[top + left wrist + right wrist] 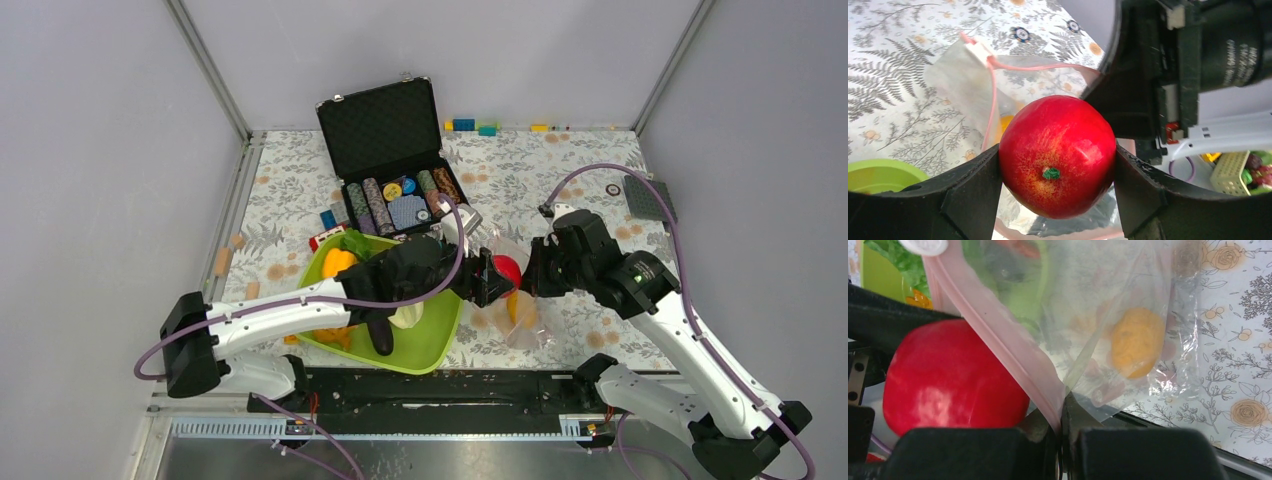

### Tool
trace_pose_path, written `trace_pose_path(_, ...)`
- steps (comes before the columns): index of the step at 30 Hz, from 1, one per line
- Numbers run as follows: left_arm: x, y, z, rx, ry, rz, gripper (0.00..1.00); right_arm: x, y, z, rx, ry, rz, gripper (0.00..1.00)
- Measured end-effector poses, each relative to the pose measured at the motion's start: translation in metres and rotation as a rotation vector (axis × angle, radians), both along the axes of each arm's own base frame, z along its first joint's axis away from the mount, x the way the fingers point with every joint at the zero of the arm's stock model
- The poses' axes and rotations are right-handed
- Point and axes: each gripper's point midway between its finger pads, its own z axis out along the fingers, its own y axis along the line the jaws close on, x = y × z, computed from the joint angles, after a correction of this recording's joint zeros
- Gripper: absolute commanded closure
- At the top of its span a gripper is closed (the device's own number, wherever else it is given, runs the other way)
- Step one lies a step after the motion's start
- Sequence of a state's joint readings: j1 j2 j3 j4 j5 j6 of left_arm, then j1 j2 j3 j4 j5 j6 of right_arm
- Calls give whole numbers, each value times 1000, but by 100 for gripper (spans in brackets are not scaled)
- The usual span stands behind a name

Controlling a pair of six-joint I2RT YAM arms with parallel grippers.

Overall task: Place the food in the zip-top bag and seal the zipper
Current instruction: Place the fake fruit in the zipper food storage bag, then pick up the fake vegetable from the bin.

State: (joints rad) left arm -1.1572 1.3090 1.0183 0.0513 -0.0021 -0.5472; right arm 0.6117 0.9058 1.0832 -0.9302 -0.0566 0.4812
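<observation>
The left gripper (1057,167) is closed partway around the red apple (1058,145), with one finger pressed to each flank and the stem end facing its wrist camera. Just beyond and beneath the apple lies the open mouth of the zip-top bag (1088,295). Its zipper (993,100) curves in a pink loop past the fingertips.

The right gripper (1063,442) is clamped tight on that strip, pinching one lip of the mouth and lifting it. The apple sits just beside its fingers, against the raised lip. Whether the apple has crossed the rim, I cannot tell. An orange fruit (1137,342) already lies inside, deeper in the bag than either tool reaches.

The step in hand looks to be feeding the apple in. The apple is broad for that opening, so the left gripper should carry it forward over the lower lip, well past the zipper, before spreading its fingers. Letting go at the rim would likely send it rolling out. The right gripper should hold its pinch high and steady so the film does not fold across the path.

More food sits in the lime-green tray (430,345) behind the left gripper, so sealing seems some way off.
</observation>
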Motion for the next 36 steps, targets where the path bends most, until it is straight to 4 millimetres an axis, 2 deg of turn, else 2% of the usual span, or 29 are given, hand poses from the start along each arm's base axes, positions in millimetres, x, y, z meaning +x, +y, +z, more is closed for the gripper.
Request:
trace_pose_path(2,6,2,-3,8,4,41,24,-1,2,0,12,8,4,98)
trace_pose_path(6,16,6,-3,12,-1,104,4,-2,3,1,18,13,0,98)
trace_pose_path(7,17,6,-3,13,-1,113,2,-2,3,1,18,14,0,98)
trace_pose_path(16,14,10,-2,22,-2,111,1,-1,5,5,28,12,2,98)
trace_pose_path(22,3,30,28,-46,-38,95,1,-1,9,15,49,3,15,98)
trace_pose_path(26,5,64,48,-72,-58,187,1,0,9,20,54,-8,19,98)
trace_pose_path(29,20,104,51,-49,-43,352,1,0,9,20,50,-12,23,98)
trace_pose_path(33,56,181,29,18,26,650,1,2,6,20,35,-27,24,97)
trace_pose_path(36,78,249,-3,71,82,897,1,2,3,20,24,-37,17,97)
